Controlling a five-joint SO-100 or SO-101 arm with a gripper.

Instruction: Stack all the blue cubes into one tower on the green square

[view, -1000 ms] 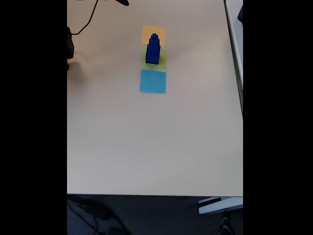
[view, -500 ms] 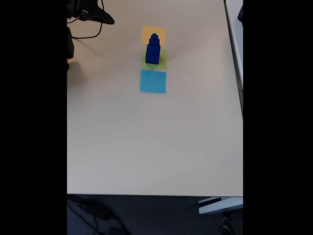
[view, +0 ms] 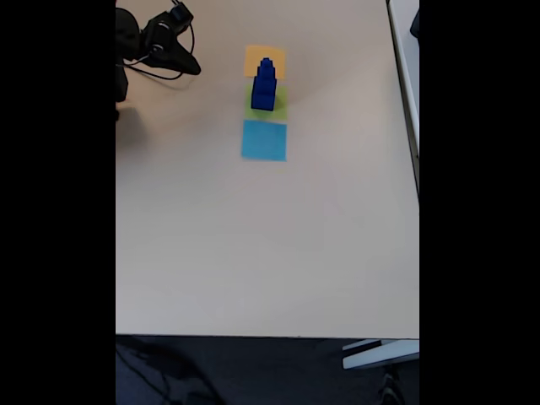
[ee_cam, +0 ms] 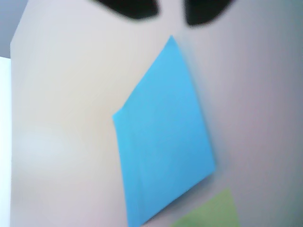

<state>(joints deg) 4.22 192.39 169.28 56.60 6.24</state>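
fixed view: blue cubes stacked on the green square

fixed view puts our gripper in the upper left of the frame, well apart from the squares, and we cannot tell whether its fingers are apart or together. the blue cubes stand as one tower, largest at the bottom, on the green square near the top centre. an orange-yellow square lies just above it in the frame and a light-blue square just below. in the wrist view we see the light-blue square blurred at centre, a green corner at the lower edge, and two dark fingertips at the top.
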